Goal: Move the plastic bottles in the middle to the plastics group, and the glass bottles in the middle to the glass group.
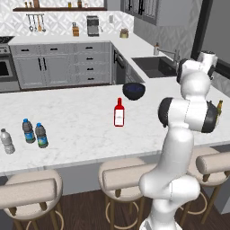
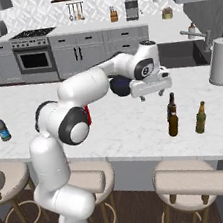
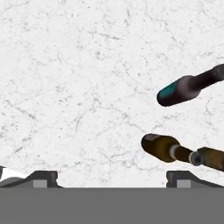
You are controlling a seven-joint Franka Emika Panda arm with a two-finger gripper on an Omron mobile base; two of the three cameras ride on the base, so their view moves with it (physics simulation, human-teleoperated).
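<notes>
While my arm reaches forward over the white marble counter [image 2: 126, 126], its gripper [image 2: 152, 95] hangs above the surface with the jaws spread wide and nothing between them. From the hand camera I see the two dark finger tips [image 3: 42, 178] far apart at the bottom, bare marble between them.

Just below and to the right of the gripper in the right base view stand slim long-necked bottles: a brown bottle [image 2: 173, 119] with a darker bottle [image 2: 171, 102] close behind it, and an amber-green bottle [image 2: 201, 117] a little further right. The hand camera looks down on two of them, one dark with a teal band [image 3: 181, 92] and one brown [image 3: 162, 147], lying side by side but apart in that view.

Near the middle of the counter the red bottle [image 1: 119, 112] with the white label stands upright, alone. A dark bowl [image 1: 134, 90] sits behind it.

Far to the left, three small water bottles stand near the counter's front edge: a clear pale-capped one [image 1: 6, 141], then two blue-capped ones, [image 1: 28, 130] and [image 1: 41, 135], just beside each other.
</notes>
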